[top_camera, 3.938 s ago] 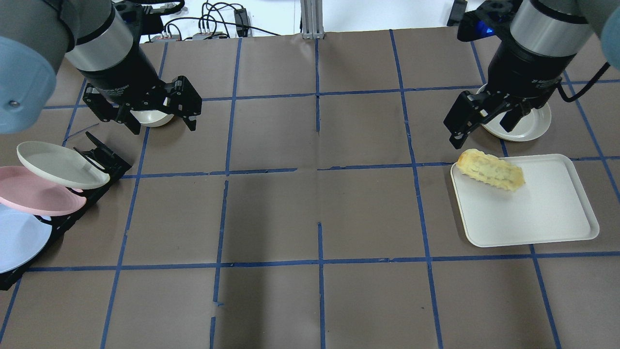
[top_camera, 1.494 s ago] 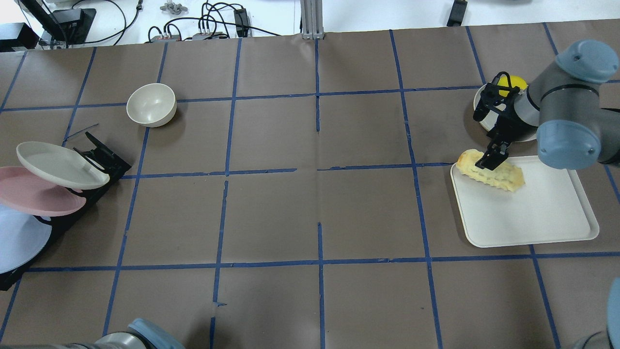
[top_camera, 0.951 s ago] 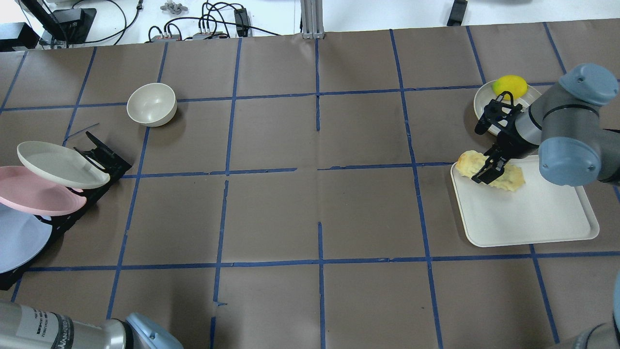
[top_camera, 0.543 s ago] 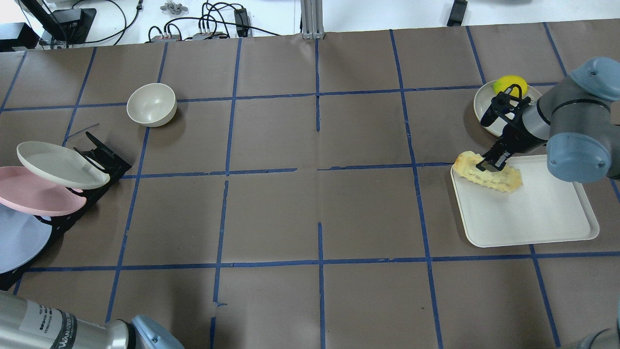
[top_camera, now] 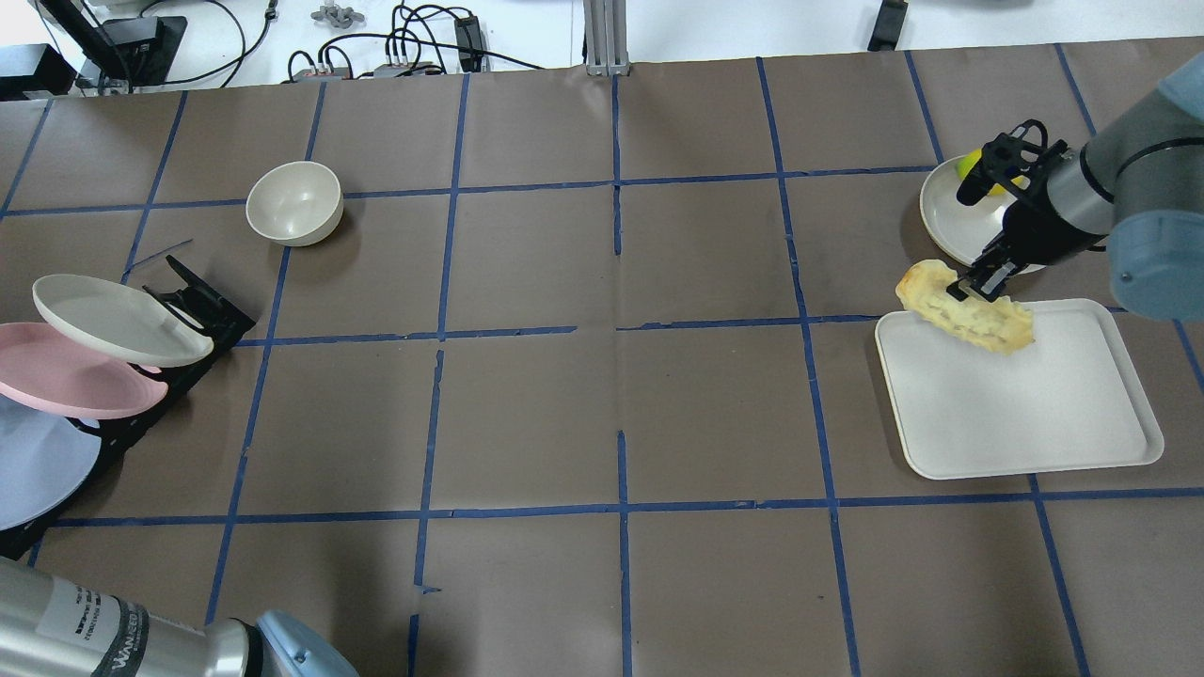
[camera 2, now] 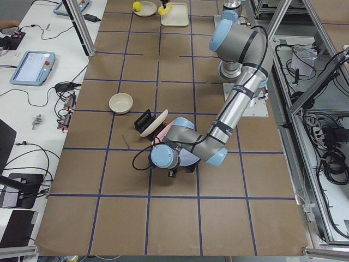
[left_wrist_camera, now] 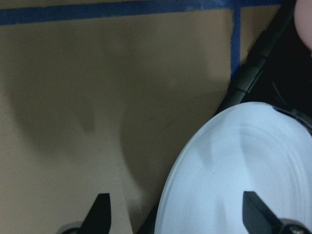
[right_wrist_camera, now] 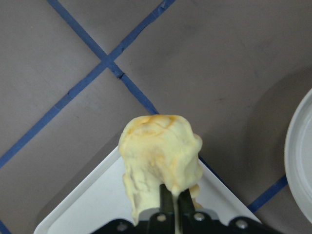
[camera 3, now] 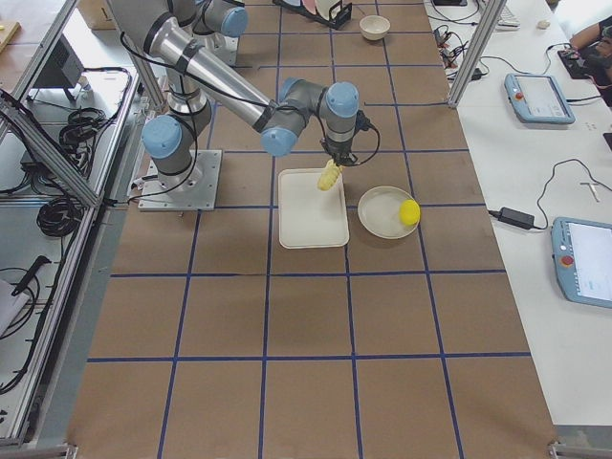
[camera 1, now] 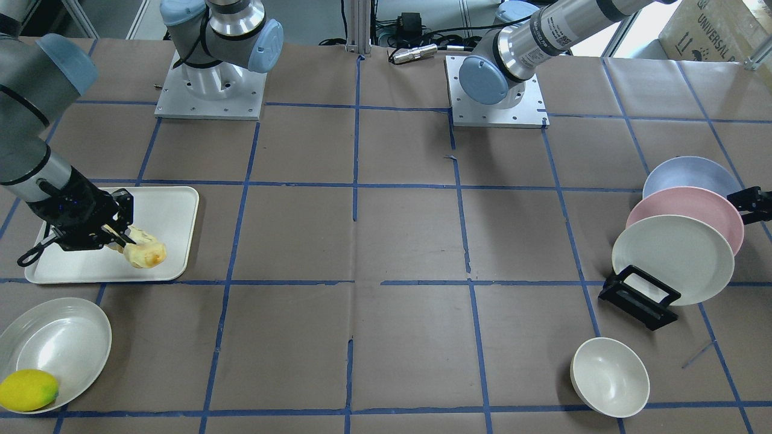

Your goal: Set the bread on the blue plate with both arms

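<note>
Fingers (right_wrist_camera: 165, 197) of my right gripper (top_camera: 978, 285) clamp the bread (top_camera: 969, 320) over the tray (top_camera: 1035, 423); left gripper (left_wrist_camera: 175, 214), spread wide, faces the blue plate (left_wrist_camera: 234, 165).

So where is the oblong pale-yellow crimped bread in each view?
Exterior front-facing: the bread, left, by the white rectangular plastic tray.
Overhead exterior: bread right, at the tray's upper-left corner.
Exterior left: bread top centre, tiny.
Exterior right: bread upper centre.
Left wrist: not in it.
Right wrist: bread centre, in the right claw.
Shared landmark: the tray.
</note>
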Tool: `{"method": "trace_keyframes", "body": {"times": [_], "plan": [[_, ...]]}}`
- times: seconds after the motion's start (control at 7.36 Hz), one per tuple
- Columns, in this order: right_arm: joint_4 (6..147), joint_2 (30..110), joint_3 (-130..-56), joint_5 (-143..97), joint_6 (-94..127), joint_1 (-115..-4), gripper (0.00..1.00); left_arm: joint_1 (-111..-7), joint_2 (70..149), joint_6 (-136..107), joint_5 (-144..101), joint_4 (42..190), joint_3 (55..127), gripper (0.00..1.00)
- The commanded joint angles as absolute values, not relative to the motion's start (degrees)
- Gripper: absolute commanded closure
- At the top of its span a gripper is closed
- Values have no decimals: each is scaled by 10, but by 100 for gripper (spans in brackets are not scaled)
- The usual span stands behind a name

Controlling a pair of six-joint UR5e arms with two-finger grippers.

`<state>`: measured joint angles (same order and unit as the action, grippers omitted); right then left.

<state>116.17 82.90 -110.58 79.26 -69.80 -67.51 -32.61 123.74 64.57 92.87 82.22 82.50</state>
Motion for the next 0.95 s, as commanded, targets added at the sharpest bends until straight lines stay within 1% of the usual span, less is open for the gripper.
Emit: {"method": "trace_keyframes", "body": {"times": [0.0, 0.14, 0.27, 0.54, 0.68, 0.81], "plan": [[1022, 920, -1072, 795, -677, -678, 85, -326, 1243, 657, 951, 824, 825, 60], [957, 955, -1061, 806, -654, -678, 85, -325, 1245, 657, 951, 828, 822, 74], [904, 976, -1033, 809, -622, -680, 85, -325, 1244, 657, 951, 829, 822, 78], [799, 978, -938, 830, -566, -727, 84, -326, 1233, 658, 953, 838, 818, 82], [785, 976, -922, 834, -508, -763, 83, -326, 1230, 664, 953, 849, 810, 83], [794, 973, -926, 834, -480, -799, 83, -324, 1224, 679, 959, 850, 800, 85]]}}
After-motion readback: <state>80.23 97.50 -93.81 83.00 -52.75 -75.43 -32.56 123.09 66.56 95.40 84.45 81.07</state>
